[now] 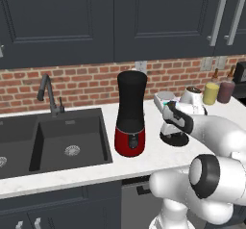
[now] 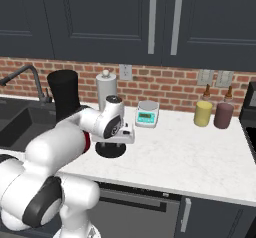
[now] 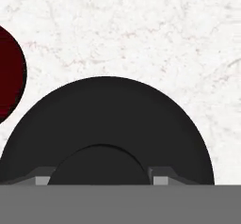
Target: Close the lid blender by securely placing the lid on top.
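Sink (image 1: 67, 141) at far left, set into the white marble tabletop (image 2: 200, 157); not involved. Blender (image 1: 130, 113) stands next, upright, tall black jar on a glossy red base, top open, no lid fitted. Lid (image 3: 106, 133) is held flat above the tabletop just right of the blender base, directly under the gripper (image 2: 111, 144); a flat black disc with a raised centre knob. Judged light, rigid and smooth; the thin rim offers little purchase, so the knob is the place to take hold. Fingers (image 3: 43, 178) grip either side of the knob, tips level with it. Kitchen scale (image 2: 147, 114) and two bottles (image 2: 203, 113) further right, well apart.
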Controlling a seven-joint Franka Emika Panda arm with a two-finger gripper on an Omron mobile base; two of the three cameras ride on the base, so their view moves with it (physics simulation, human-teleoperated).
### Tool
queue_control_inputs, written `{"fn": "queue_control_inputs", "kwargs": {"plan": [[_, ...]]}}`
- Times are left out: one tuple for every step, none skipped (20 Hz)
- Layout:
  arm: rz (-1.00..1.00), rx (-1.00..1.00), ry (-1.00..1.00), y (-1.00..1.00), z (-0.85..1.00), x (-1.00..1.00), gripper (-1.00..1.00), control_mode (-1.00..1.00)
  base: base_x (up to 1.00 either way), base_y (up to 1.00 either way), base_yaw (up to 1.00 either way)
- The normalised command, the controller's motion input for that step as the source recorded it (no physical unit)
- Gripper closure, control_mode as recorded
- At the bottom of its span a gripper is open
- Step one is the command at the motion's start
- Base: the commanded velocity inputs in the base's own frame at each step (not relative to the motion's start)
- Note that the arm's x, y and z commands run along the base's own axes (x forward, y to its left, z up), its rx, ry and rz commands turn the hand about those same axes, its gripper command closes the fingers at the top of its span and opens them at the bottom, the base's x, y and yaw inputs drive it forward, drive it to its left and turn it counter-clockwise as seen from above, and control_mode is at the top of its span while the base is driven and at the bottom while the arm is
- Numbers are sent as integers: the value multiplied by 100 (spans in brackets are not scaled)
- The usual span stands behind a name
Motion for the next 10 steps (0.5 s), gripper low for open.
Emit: {"fn": "queue_control_inputs", "kwargs": {"plan": [[0, 0, -1, 0, 100, -19, 100, -100, 0, 0, 0], [0, 0, 0, 0, 100, -20, 100, -100, 0, 0, 0], [0, 0, 0, 0, 100, -23, 100, -100, 0, 0, 0], [0, 0, -1, 0, 100, -31, 100, -100, 0, 0, 0], [1, 0, 0, 0, 100, -30, 100, -100, 0, 0, 0], [2, 0, 0, 0, 100, -29, 100, -100, 0, 0, 0], [4, 0, -4, 0, 100, -39, 100, -100, 0, 0, 0], [6, 0, -6, 4, 100, -37, 100, -100, 0, 0, 0], [9, 0, -10, 6, 100, -36, 100, -100, 0, 0, 0], [13, 0, -12, 21, 100, -38, 100, -100, 0, 0, 0]]}}
